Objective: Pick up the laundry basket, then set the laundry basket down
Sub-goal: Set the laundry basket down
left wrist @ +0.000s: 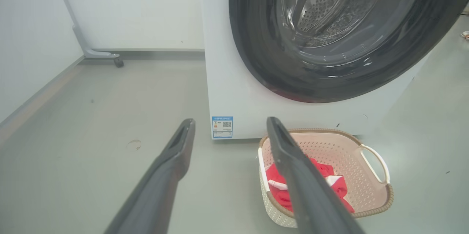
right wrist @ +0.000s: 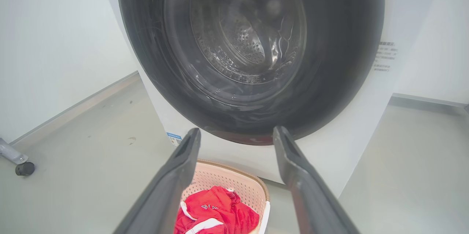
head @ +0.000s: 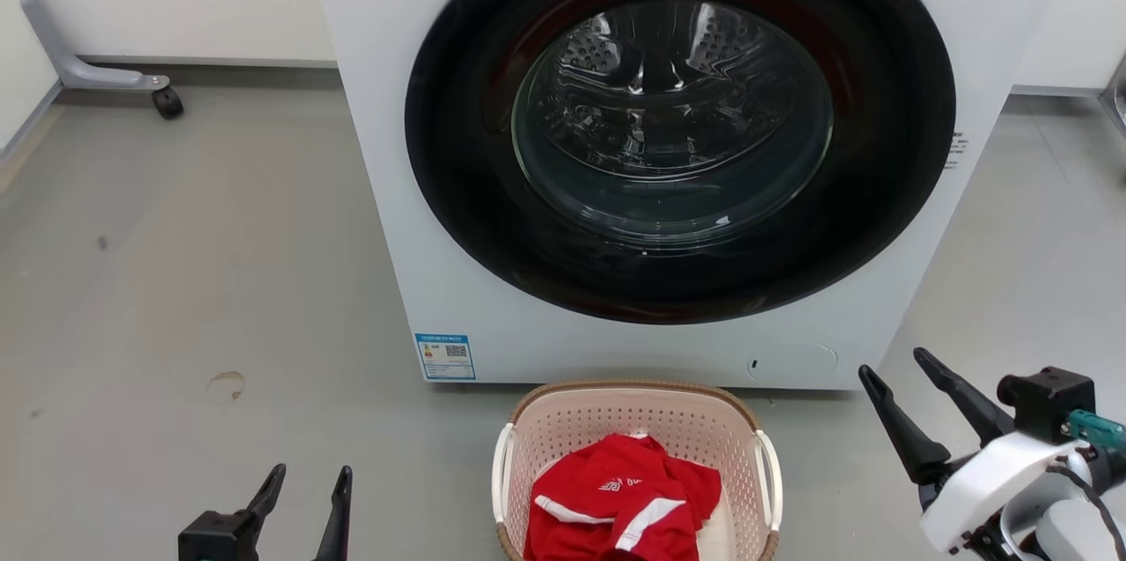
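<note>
The pale pink laundry basket [head: 616,420] with its brown woven rim and white side handles stands on the floor just in front of the washing machine, a red and white garment [head: 620,504] lying inside. My left gripper [head: 308,477] is open at the lower left, apart from the basket's left handle. My right gripper [head: 893,367] is open at the lower right, raised and clear of the right handle. In the left wrist view the basket [left wrist: 366,175] sits behind my right finger; in the right wrist view the basket [right wrist: 234,184] shows between the fingers [right wrist: 176,175].
The white washing machine [head: 387,148] with a round dark door [head: 457,209] fills the space ahead. A grey stand leg with a black caster [head: 165,102] rests at the far left by the wall. Grey floor [head: 193,280] spreads on both sides of the basket.
</note>
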Robot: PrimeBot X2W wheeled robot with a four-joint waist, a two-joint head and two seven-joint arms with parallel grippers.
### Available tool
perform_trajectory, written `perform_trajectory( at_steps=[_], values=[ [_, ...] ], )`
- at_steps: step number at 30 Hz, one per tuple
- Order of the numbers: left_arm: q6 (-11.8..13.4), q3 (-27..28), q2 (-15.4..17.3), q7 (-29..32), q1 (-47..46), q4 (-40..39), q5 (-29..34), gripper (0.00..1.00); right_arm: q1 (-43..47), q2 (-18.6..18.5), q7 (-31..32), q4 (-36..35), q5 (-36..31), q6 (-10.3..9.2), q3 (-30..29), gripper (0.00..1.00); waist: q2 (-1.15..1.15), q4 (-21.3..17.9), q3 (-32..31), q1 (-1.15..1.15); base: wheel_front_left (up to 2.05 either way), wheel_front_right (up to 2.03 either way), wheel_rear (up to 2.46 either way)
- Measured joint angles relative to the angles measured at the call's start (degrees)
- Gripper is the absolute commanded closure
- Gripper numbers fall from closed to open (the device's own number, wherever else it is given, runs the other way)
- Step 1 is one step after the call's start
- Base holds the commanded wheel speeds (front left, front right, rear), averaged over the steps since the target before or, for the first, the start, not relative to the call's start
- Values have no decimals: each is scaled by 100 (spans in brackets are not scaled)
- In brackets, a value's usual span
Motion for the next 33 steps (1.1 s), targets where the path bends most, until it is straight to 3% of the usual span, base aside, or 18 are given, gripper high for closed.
perform_trajectory(
  at_steps=[5, 13, 33],
  values=[
    [502, 100, 318, 211, 687, -1296, 60, 0, 521, -77, 0, -370, -207, 0, -417, 0, 0, 78, -94, 0, 0, 0, 0],
    [898, 210, 499, 366, 1268, -2576, 84, 0, 943, -115, 0, -682, -489, -1, -821, 0, 0, 90, 13, 0, 0, 0, 0],
    [950, 220, 637, 548, 1361, -2754, 34, 0, 1045, -116, 0, -765, -526, -1, -842, 0, 0, 31, -11, 0, 0, 0, 0]
  ],
)
